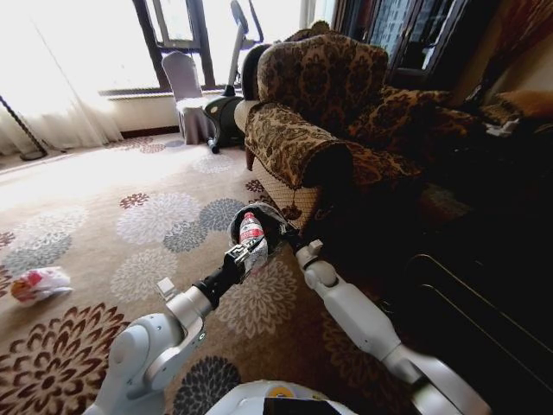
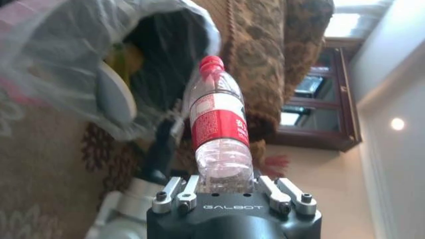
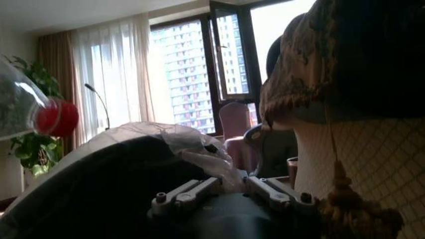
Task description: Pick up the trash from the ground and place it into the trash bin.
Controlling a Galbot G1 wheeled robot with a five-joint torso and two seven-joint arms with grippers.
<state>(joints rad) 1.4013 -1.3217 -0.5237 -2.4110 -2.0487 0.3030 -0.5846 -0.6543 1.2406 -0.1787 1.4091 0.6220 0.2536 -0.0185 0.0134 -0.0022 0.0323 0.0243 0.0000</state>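
Trash here means a clear plastic bottle [image 1: 251, 230] with a red label, sitting at the centre of the head view, gripped by the left pincer [image 1: 245, 252] and held at the mouth of the trash bin [image 1: 275, 221]. The right pincer [image 1: 292, 241] reaches in from the lower right and carries that bin by its rim, just before the patterned armchair [image 1: 321, 104]. At the far left edge, a crumpled white-and-red wrapper [image 1: 38, 284] lies on the flowered carpet [image 1: 130, 207], well apart from both arms, so at least one piece is left to collect.

From the left wrist, the bottle [image 2: 220, 130] stands upright out of the left pincer [image 2: 226, 191], clamped by its base, red cap near the bag-lined bin [image 2: 99, 55] at upper left; something greenish-yellow and a flat pale piece seem to lie inside already.

From the right wrist, the right pincer [image 3: 226, 191] is closed on the bin's bagged rim [image 3: 166, 144]; the bottle's red cap [image 3: 56, 118] shows at left. The bottle is not yet released.
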